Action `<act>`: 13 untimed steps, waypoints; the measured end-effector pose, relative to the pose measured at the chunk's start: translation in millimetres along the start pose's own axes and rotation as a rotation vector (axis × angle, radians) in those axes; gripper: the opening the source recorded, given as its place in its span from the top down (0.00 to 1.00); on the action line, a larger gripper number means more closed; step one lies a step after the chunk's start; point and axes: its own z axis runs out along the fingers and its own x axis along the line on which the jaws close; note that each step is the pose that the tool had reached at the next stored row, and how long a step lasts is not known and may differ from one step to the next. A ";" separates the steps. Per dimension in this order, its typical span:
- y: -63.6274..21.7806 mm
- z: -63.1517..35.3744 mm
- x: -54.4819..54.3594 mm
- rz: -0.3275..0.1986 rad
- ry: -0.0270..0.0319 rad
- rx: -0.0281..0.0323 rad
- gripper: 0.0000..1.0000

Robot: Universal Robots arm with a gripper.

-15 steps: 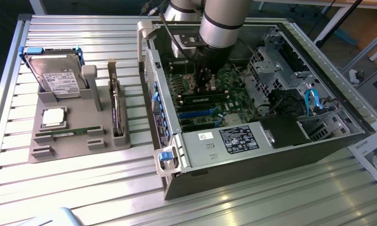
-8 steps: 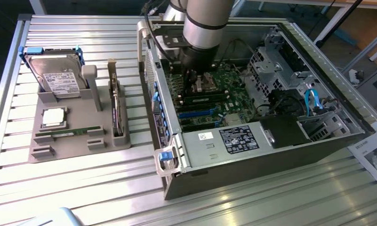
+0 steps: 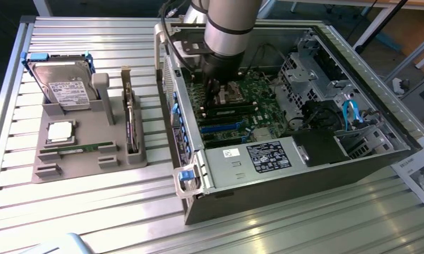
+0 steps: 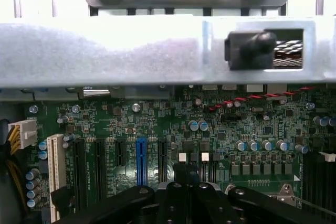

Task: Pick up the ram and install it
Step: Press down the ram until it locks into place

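Note:
A slim green ram strip lies flat in the front slot of the grey holder tray, on the exterior view's left, outside the computer case. My gripper is well away from it, reaching down inside the open case and low over the green motherboard. It hangs by the processor socket and the memory slots. In the wrist view the black fingers meet at the gripper, which is shut with nothing showing between them. Two white slot latches sit just ahead of the tips.
The tray also holds a silver hard drive, a square processor chip and an upright card. Case walls, a drive cage, blue cables and the power supply crowd the arm. A metal case rail crosses ahead of the wrist.

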 end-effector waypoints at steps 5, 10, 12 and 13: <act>0.3 3.0 0.0 0.000 0.0002 0.0001 0.90; -0.9 3.6 0.0 0.000 -0.0001 0.0002 0.90; -1.1 3.7 0.0 0.000 0.0000 0.0002 0.90; -1.1 3.7 0.0 0.000 0.0000 0.0002 0.90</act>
